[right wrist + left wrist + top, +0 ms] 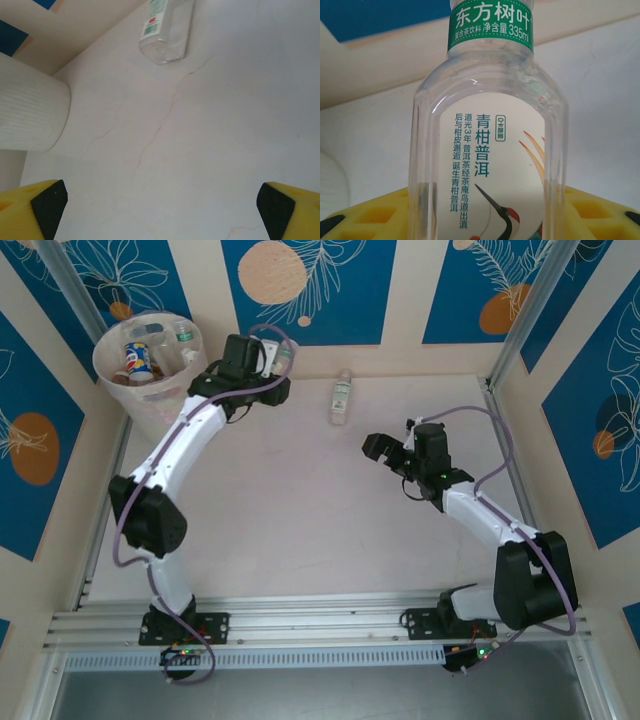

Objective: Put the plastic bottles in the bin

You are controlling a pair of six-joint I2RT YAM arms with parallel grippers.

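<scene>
1. The left gripper [278, 358] is seen at the far left of the table [300, 520], just beside the bin [108, 368], and is closed on a clear bottle [487, 150]
2. In the left wrist view the clear bottle is held upright between the yellow fingers [365, 217]; a green band with white characters is wrapped round its neck, and a white label with green text and a crane's head is carried on its body
3. The bin is stood in the far left corner of the table, and several binned bottles [138, 360] are seen inside it, one of them with a blue, red and white label
4. The right gripper [385, 448] is held over the right half of the table with its jaws spread wide and nothing between them; its black pads [47, 200] are seen at the two lower corners of the right wrist view
5. A lying bottle [342, 397] is left on its side on the table near the far wall, between the two grippers and well apart from the bin
6. In the right wrist view the lying bottle's clear base is turned toward the camera, and the ribbed whitish side of the bin is seen at the left edge
</scene>
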